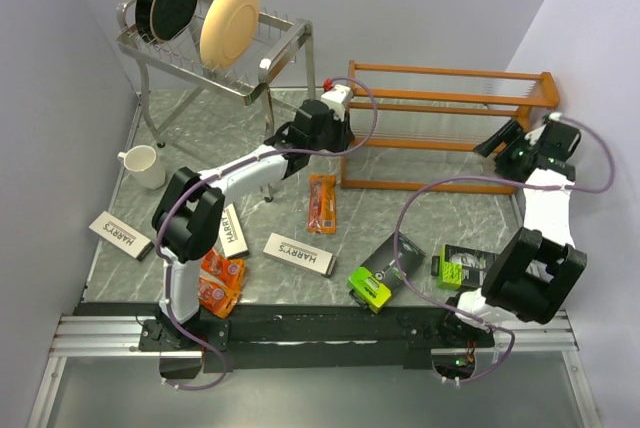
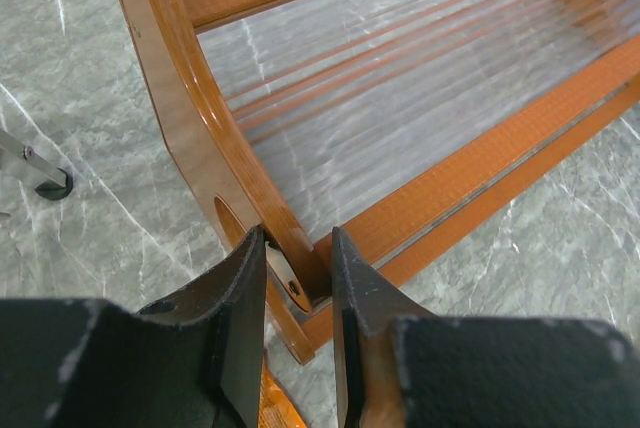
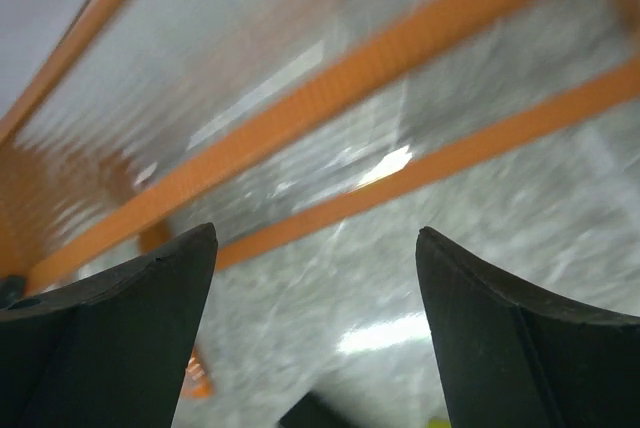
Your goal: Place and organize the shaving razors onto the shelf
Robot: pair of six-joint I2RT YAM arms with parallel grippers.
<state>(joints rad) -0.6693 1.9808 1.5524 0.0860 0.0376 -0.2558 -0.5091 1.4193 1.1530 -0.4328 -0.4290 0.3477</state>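
While left gripper (image 2: 298, 243) clamps shelf (image 2: 180, 118) end | right gripper (image 3: 315, 238) spread wide, near shelf

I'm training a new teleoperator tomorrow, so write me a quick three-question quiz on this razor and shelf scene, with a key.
1. How many white Harry's boxes lie on the table?
2. True or false: none of the razor packs is on the shelf yet.
3. What do the fingers of the left gripper clamp? A) the mug B) the shelf's end frame C) a Harry's box

Key: 1) three; 2) true; 3) B
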